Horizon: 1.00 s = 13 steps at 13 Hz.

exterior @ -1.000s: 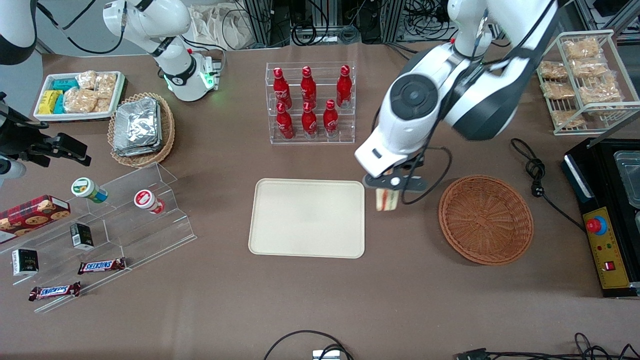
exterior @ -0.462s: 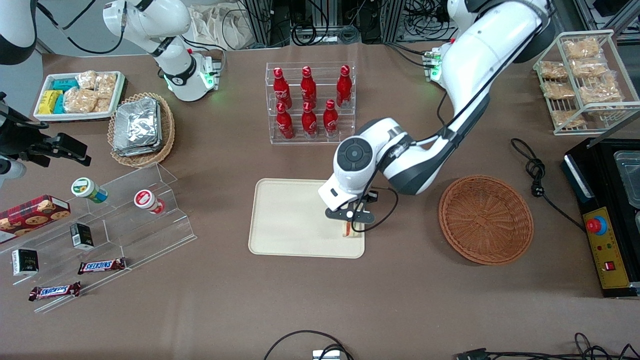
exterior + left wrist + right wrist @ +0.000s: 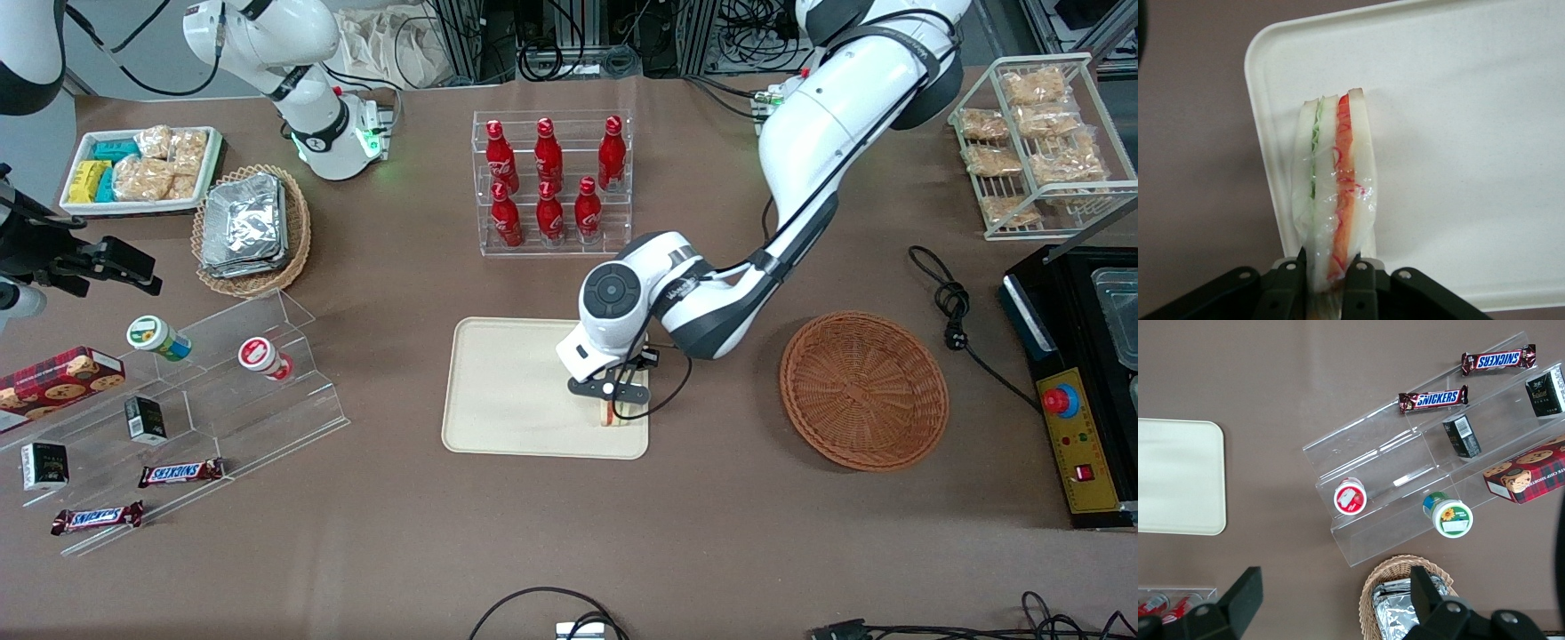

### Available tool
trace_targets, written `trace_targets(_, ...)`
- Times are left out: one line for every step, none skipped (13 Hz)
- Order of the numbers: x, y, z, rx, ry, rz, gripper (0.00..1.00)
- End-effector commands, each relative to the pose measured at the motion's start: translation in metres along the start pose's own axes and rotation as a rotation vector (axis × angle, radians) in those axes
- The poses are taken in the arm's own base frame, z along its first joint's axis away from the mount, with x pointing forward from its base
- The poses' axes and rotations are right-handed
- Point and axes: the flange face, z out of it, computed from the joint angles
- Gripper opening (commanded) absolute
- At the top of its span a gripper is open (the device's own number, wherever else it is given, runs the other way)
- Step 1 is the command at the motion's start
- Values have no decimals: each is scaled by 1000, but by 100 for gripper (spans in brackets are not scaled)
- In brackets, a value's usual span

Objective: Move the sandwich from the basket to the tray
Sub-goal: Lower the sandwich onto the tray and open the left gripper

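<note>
The gripper (image 3: 610,404) is clamped on the sandwich (image 3: 611,415), its two fingers (image 3: 1293,280) pressing the outer bread faces so that the wedge stands on edge with the green and orange-red layers showing between them; in the front view the gripper sits low over the tray (image 3: 516,391), at about the tray's 4 o'clock corner, toward the working arm's end.

Change over the last second: the gripper carried the sandwich from the bare worktop (image 3: 711,498) between basket and tray, across the tray rim, and then lower and slightly inward; in the last half second the travel was small, which suggests the descent is nearly finished.

In the wrist view the sandwich (image 3: 1333,187) overlies the tray (image 3: 1471,133) just inside its rounded corner; whether the bread already rests on the tray surface cannot be told.

The basket (image 3: 864,388) lies at 3 o'clock from the tray, well apart, with nothing in it.

Meaning for the task: transfer is done, release is not; the next step is judged to be opening the gripper and rising clear. Risk: the wedge stands on a narrow edge near the rim and may topple on release.
</note>
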Motion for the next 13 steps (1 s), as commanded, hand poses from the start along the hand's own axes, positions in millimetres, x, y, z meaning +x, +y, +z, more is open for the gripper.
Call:
trace_targets(6, 8, 0, 16, 53, 5, 100)
trace_targets(7, 7, -6, 10, 58, -9, 100)
trace_targets(10, 0, -10, 13, 58, -49, 100)
trace_targets(9, -2, -24, 19, 70, -83, 100)
trace_targets(6, -6, -42, 46, 69, -98, 100)
trace_targets(1, -14, -70, 96, 57, -110, 100)
trace_targets(-1, -34, -104, 111, 41, -137, 100)
trace_targets(4, -69, -139, 75, 30, -166, 100)
trace_targets(-2, -89, -171, 52, 32, -143, 100)
trace_targets(-4, -124, -195, 27, 23, -163, 100)
trace_targets(-10, -152, -215, 21, 33, -180, 100)
trace_targets(-15, -176, -230, 21, 43, -189, 100)
trace_targets(-20, -204, -240, 17, 47, -202, 100)
